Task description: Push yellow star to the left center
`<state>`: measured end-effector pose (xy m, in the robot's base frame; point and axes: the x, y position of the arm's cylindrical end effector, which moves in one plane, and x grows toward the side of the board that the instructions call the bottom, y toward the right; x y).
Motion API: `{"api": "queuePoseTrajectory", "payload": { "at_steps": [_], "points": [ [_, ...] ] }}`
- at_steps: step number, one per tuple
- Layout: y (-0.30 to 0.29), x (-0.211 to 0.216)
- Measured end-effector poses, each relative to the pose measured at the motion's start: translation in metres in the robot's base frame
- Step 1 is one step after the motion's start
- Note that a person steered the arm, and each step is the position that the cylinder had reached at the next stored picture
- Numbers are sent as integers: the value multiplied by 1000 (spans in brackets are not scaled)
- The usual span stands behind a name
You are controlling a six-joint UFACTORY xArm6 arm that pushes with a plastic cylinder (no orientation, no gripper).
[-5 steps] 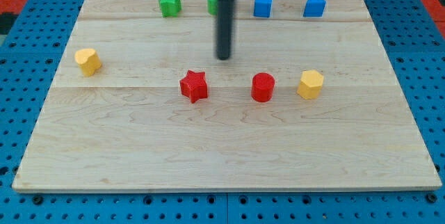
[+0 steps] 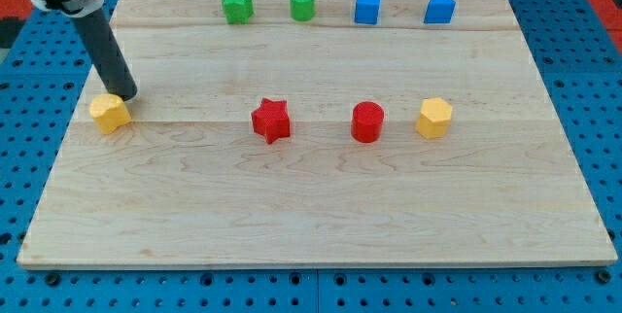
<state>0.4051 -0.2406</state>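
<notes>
The tip (image 2: 124,94) had crossed from centre to touch the yellow star (image 2: 110,113), holding nothing; star shifted left and nearer, almost placed.

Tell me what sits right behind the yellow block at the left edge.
My tip stands at the yellow block's upper right corner, apparently touching; the rod covers the bare board behind it.
</notes>
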Motion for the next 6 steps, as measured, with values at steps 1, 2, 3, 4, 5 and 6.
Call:
{"api": "queuePoseTrajectory", "payload": {
  "at_steps": [1, 2, 3, 4, 5, 6],
  "points": [
    [-61, 0],
    [-52, 22],
    [3, 30],
    [54, 30],
    [9, 34],
    [-13, 74]
  ]
}}
